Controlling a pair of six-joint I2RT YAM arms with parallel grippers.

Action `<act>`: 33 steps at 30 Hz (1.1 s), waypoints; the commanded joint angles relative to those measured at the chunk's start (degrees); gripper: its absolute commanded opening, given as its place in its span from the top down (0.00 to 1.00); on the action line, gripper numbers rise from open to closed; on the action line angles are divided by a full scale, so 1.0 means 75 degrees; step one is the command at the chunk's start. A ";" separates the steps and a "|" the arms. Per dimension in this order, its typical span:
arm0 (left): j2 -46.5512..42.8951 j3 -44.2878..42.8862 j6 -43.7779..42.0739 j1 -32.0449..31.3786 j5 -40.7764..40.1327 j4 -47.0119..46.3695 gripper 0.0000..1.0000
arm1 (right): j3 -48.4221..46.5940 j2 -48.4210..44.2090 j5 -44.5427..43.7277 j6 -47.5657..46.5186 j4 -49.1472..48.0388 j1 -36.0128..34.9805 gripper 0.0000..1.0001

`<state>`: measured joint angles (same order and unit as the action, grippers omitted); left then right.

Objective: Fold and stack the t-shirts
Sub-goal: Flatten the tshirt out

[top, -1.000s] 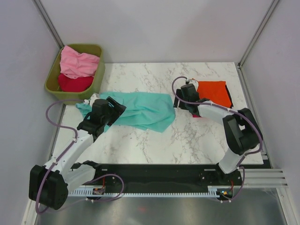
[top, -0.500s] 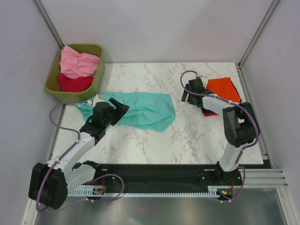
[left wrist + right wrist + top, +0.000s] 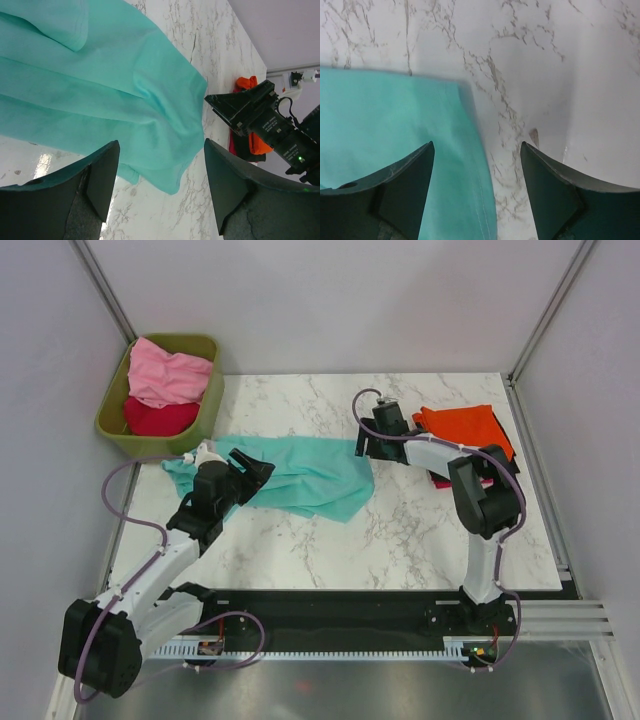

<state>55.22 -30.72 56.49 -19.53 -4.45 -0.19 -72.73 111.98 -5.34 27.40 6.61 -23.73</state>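
A teal t-shirt (image 3: 300,472) lies crumpled across the middle left of the marble table; it also shows in the left wrist view (image 3: 100,95) and the right wrist view (image 3: 395,150). My left gripper (image 3: 250,468) is open and empty over the shirt's left part. My right gripper (image 3: 362,443) is open and empty at the shirt's far right corner, its jaws straddling the hem. A folded orange t-shirt (image 3: 468,430) lies on a black one (image 3: 438,476) and a crimson one (image 3: 447,482) at the right. Pink (image 3: 165,375) and crimson (image 3: 160,418) shirts fill the bin.
An olive-green plastic bin (image 3: 211,400) stands at the table's far left corner. Grey walls close in on three sides. The right arm shows in the left wrist view (image 3: 260,115). Bare marble (image 3: 400,530) lies in front of the teal shirt.
My right gripper has swung left from the orange stack to the teal shirt's far right corner. My left gripper has shifted slightly right over the shirt.
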 commanded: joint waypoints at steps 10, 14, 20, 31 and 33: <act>0.0266 -0.0123 -0.0489 -0.0045 -0.0274 -0.0303 0.25 | -0.2255 0.1638 -0.0295 -0.0266 0.0840 -0.0492 0.44; 0.0371 -0.0170 -0.0618 -0.0045 -0.0403 -0.0280 0.26 | -0.2268 0.1488 -0.0388 -0.0337 0.0900 -0.0586 0.85; 0.0489 -0.0298 -0.0992 -0.0056 -0.0859 -0.0128 0.27 | -0.1076 -0.0374 -0.1875 -0.0454 0.0853 -0.0587 1.00; 0.0465 -0.0521 -0.1718 -0.0149 -0.1072 -0.0022 0.27 | 0.0462 -0.3798 -0.3095 -0.0489 0.0619 -0.0552 1.00; 0.0454 -0.0545 -0.1836 -0.0290 -0.1187 0.0222 0.28 | 0.0510 -0.3845 -0.3249 -0.0466 0.0619 -0.0493 1.00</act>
<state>59.00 -32.34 47.18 -20.47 -11.90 0.30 -70.61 82.91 -25.30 24.18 11.94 -28.12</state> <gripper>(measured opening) 0.727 0.010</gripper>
